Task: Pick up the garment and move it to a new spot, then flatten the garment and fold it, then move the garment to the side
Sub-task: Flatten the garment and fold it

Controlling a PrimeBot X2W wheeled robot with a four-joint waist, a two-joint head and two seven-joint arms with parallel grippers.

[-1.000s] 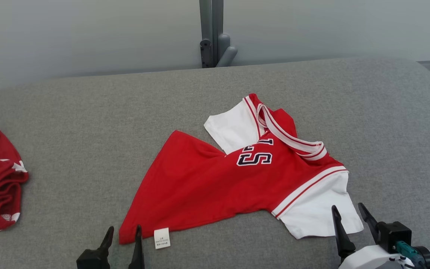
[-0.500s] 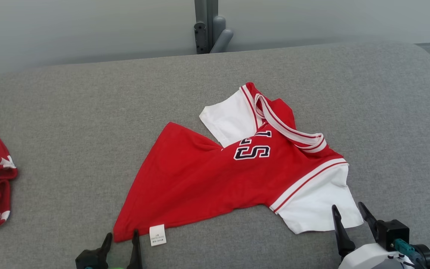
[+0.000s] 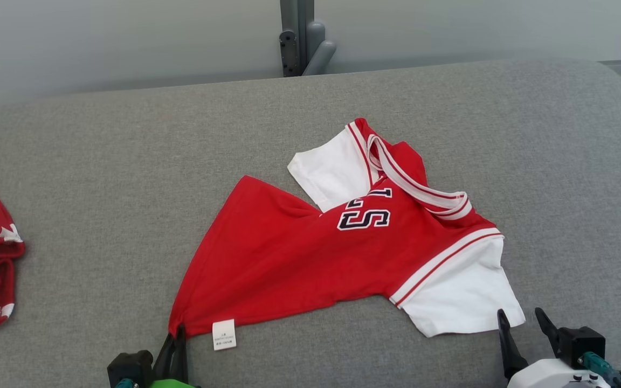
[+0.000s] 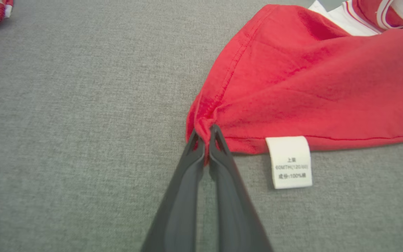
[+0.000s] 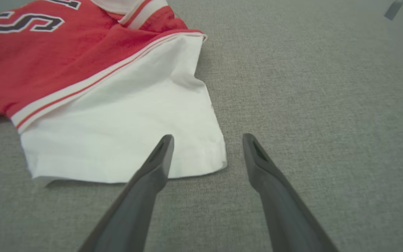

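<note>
1. I see the left gripper (image 4: 205, 132) pinching the red jersey's (image 3: 299, 258) hem corner; the jersey lies mid grey cushion (image 3: 100, 161), unfolded.
2. Right gripper (image 3: 519, 313) is spread and empty, beside the white sleeve (image 3: 459, 302).
3. My read: lift, move, flatten, fold and set-aside all remain.

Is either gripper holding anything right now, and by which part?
The left gripper is shut on the lower hem corner of the red jersey, beside its white care label. The right gripper is open by the white sleeve, holding nothing.
</note>
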